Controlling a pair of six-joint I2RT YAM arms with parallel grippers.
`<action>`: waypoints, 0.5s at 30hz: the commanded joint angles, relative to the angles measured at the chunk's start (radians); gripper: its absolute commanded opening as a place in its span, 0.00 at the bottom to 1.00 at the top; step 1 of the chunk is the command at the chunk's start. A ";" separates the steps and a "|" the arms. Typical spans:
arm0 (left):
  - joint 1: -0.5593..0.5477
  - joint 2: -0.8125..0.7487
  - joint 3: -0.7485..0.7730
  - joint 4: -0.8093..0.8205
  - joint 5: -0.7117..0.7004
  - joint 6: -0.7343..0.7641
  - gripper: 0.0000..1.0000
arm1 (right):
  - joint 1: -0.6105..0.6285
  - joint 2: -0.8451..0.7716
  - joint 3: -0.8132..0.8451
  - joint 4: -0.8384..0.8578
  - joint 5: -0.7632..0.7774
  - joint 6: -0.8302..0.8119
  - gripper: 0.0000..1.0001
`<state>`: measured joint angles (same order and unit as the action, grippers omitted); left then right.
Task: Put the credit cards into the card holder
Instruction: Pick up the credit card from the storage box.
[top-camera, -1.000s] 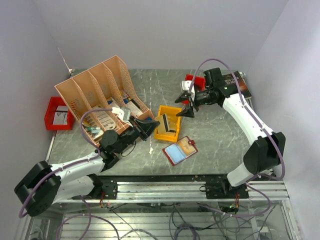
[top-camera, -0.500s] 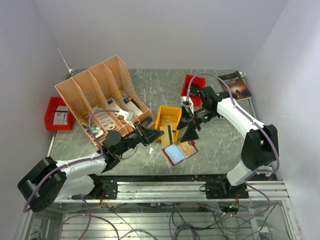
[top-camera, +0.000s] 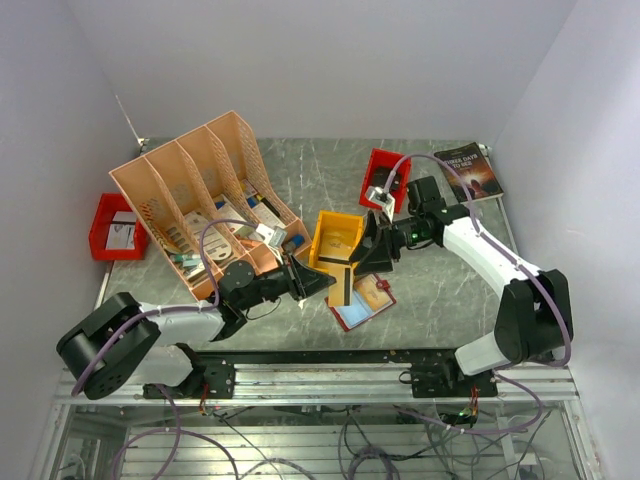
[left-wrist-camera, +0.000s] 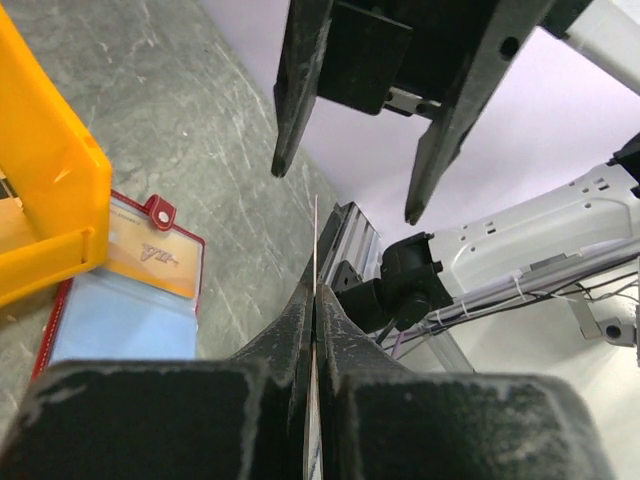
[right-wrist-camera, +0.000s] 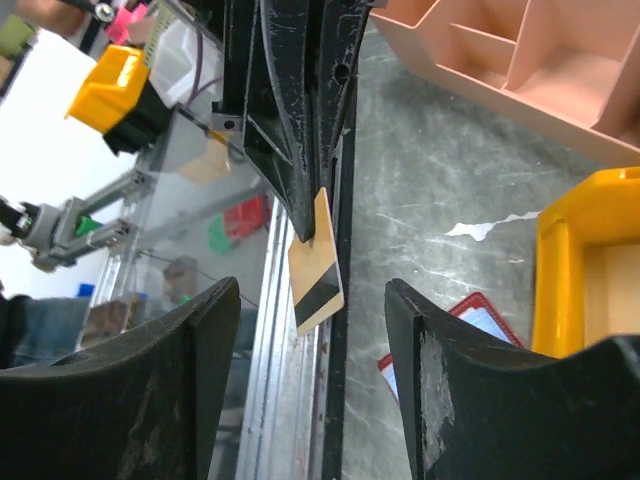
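My left gripper (top-camera: 325, 279) (left-wrist-camera: 316, 285) is shut on one of the credit cards (top-camera: 344, 287) (right-wrist-camera: 316, 266), tan with a black stripe, and holds it up edge-on (left-wrist-camera: 316, 235) above the table. My right gripper (top-camera: 366, 262) (right-wrist-camera: 315, 350) is open and faces it, one finger on either side of the card without touching it. The card holder (top-camera: 364, 298) (left-wrist-camera: 140, 275) (right-wrist-camera: 478, 318), red and lying open with a blue card in one pocket, is on the table just below both grippers.
A yellow bin (top-camera: 334, 238) (left-wrist-camera: 45, 215) (right-wrist-camera: 590, 270) stands right behind the card holder. A pink file organizer (top-camera: 195, 190) (right-wrist-camera: 520, 60) fills the back left. A red bin (top-camera: 386, 172) and a dark book (top-camera: 470, 170) sit at the back right, another red bin (top-camera: 115, 226) at far left.
My left gripper carried the card frontward over the card holder. My right arm swung from the back down to the front and now brackets the card.
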<state>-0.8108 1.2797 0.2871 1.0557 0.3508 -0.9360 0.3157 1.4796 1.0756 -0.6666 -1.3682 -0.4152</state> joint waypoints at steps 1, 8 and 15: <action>-0.008 0.004 0.037 0.078 0.049 0.005 0.07 | -0.006 0.004 -0.051 0.122 -0.061 0.142 0.58; -0.009 0.019 0.050 0.090 0.061 0.000 0.07 | -0.002 -0.007 -0.138 0.279 -0.120 0.287 0.45; -0.009 0.015 0.056 0.081 0.050 0.005 0.07 | 0.017 -0.037 -0.224 0.558 -0.187 0.520 0.20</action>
<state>-0.8146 1.2949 0.3134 1.0946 0.3862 -0.9360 0.3225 1.4796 0.8974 -0.3340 -1.4853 -0.0780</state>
